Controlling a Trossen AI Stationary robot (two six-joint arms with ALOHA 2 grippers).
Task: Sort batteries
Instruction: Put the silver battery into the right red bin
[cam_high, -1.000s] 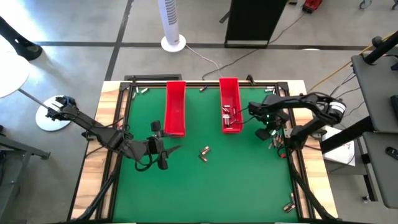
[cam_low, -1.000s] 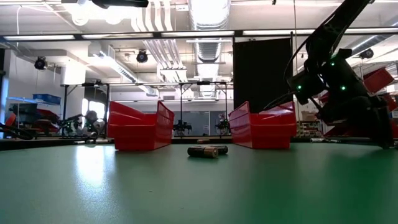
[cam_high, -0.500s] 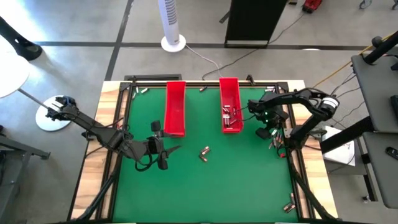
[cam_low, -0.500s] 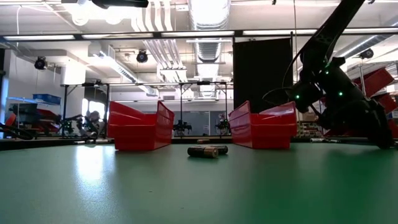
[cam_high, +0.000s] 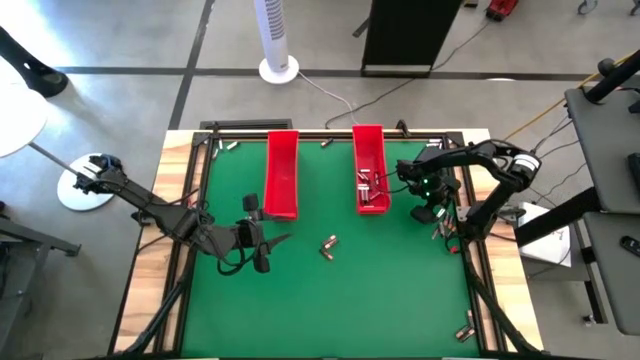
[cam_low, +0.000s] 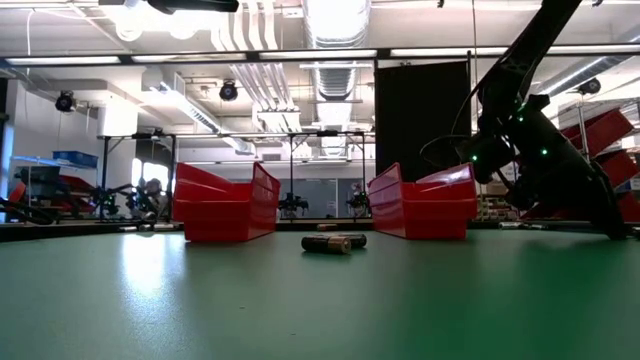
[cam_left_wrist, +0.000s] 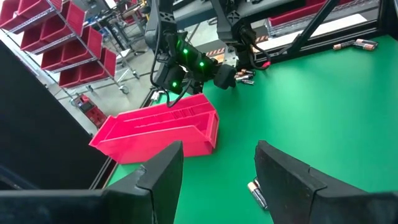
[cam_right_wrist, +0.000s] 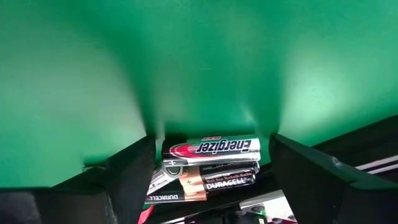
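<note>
Looking straight down over the whole desk (cam_high: 340, 300) from high up. Low, level across the desk, sharing both red trays (cam_low: 225, 205). On the left wrist, facing one tray from farther off. On the right wrist, very near stacked batteries (cam_right_wrist: 208, 165).

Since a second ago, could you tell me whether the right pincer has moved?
Yes, slightly: in the high view the right pincer stays beside the right red tray, while its arm's elbow drew in toward that tray.

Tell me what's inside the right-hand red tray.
A few small silvery cylindrical batteries lie in the long red plastic tray, bunched toward its near end. The far part looks bare; the low view's tray wall hides the contents.
</note>
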